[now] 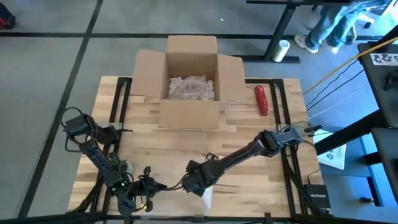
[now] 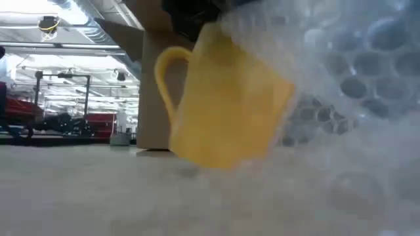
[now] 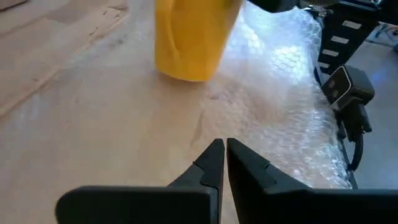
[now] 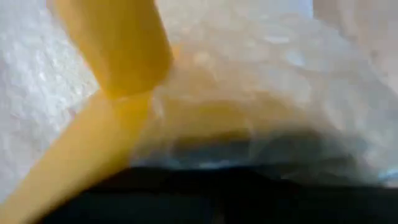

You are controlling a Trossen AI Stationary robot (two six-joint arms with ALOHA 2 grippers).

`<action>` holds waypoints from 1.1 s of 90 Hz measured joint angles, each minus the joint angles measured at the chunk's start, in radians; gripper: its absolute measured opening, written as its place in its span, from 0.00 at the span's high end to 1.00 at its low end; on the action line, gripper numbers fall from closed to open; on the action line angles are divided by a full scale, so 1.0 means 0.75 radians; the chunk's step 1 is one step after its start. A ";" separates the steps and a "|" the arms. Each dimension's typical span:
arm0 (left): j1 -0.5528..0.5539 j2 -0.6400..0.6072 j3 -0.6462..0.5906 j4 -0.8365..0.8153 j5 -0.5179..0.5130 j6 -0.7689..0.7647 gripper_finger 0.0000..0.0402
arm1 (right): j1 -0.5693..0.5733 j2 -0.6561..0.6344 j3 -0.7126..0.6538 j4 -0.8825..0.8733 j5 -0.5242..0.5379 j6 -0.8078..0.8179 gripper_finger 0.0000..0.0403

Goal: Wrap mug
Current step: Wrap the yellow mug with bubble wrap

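1. The right gripper (image 1: 198,184) sits low over the near edge of the worktop (image 1: 242,134), at the end of an arm that reaches in diagonally from the right side. It carries the yellow mug (image 2: 226,98). The low view shows the dark gripper at the mug's top, but none of the views shows how its jaws stand, so I cannot tell how far they are spread.
2. The mug hangs just above the worktop, not resting on it. Its long axis is close to upright but tilted, base down and slightly toward the left of the low view. Its handle (image 2: 168,75) points to the left in that view.
3. In the right wrist view the handle (image 4: 112,81) fills the foreground very close to the camera, with bubble wrap (image 4: 267,81) behind it.
4. The bubble wrap (image 3: 283,112) lies on the worktop under and beside the mug (image 3: 189,37), spreading toward the worktop's near edge; in the low view it rises up against the mug's right side.
5. The left gripper (image 3: 222,163) is near the worktop's near edge, a little left of the middle, its fingers pressed almost together with only a thin slit between them, pinching nothing. It points toward the mug, which is a little way ahead of it, not touching.
6. Farther back an open cardboard box (image 1: 191,84) stands at the far middle of the worktop, and a red object (image 1: 261,99) lies just to its right.
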 joint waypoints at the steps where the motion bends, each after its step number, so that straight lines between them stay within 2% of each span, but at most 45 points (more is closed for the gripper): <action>1: 0.000 0.000 0.000 0.000 0.000 0.003 1.00 | 0.000 0.001 0.005 -0.011 0.004 -0.001 1.00; 23: 0.000 -0.015 -0.001 -0.003 -0.009 0.055 1.00 | -0.019 0.001 0.029 -0.253 -0.012 0.006 1.00; 35: -0.002 -0.074 -0.001 -0.017 -0.047 0.121 1.00 | -0.019 0.001 0.032 -0.251 -0.022 0.001 1.00; 43: -0.002 -0.127 0.000 -0.097 -0.049 0.136 1.00 | -0.018 0.001 0.076 -0.262 -0.022 -0.002 1.00; 56: -0.010 -0.190 -0.001 -0.275 -0.050 0.039 1.00 | -0.012 -0.001 0.205 -0.280 0.002 -0.005 1.00; 63: -0.026 -0.213 -0.001 -0.336 -0.055 0.006 1.00 | -0.005 -0.011 0.286 -0.293 0.052 -0.010 1.00; 75: -0.062 -0.233 -0.029 -0.344 -0.091 -0.034 1.00 | 0.030 -0.130 0.225 -0.208 0.110 -0.015 1.00; 86: -0.108 -0.233 -0.071 -0.345 -0.149 -0.135 1.00 | 0.136 -0.207 0.224 -0.235 0.291 0.010 1.00; 99: -0.167 -0.233 -0.126 -0.335 -0.196 -0.269 1.00 | 0.335 -0.248 0.224 -0.397 0.496 0.268 1.00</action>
